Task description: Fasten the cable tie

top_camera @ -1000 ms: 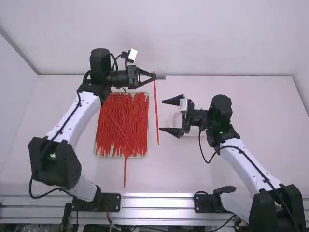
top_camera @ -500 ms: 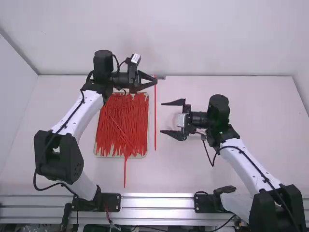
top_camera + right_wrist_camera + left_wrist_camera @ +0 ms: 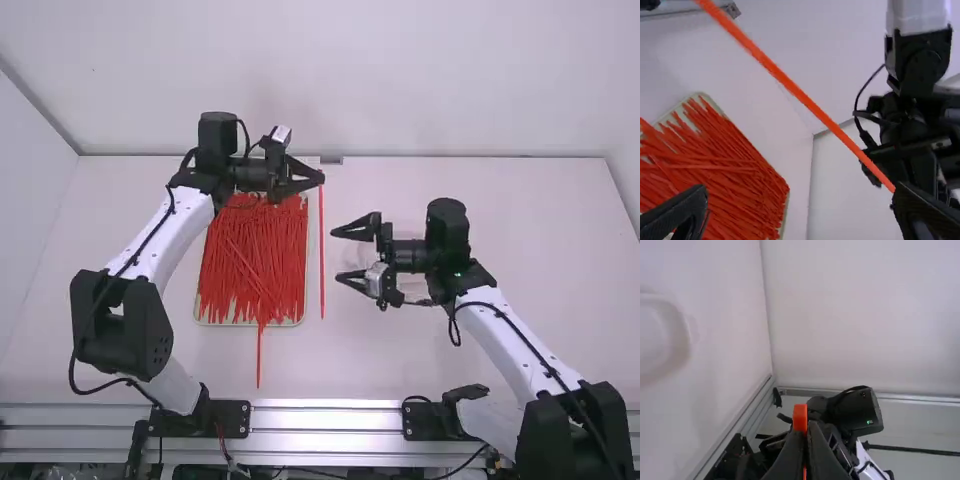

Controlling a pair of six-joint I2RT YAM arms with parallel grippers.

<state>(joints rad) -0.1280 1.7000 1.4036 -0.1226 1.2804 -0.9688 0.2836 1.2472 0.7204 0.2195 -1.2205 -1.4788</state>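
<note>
Left tool is clenching the cable tie at its head end, the strap dangling free beside the tray, likely to offer the tail. Right tool is gaping wide just beside the strap, not touching it, probably lining up a catch. Spare ties are lying heaped on the tray, on the counter.

The high view looks forward and down from behind over the whole table; from its far edge the left wrist camera faces the right arm, whose wrist camera looks closely back at the cable tie both see.
</note>
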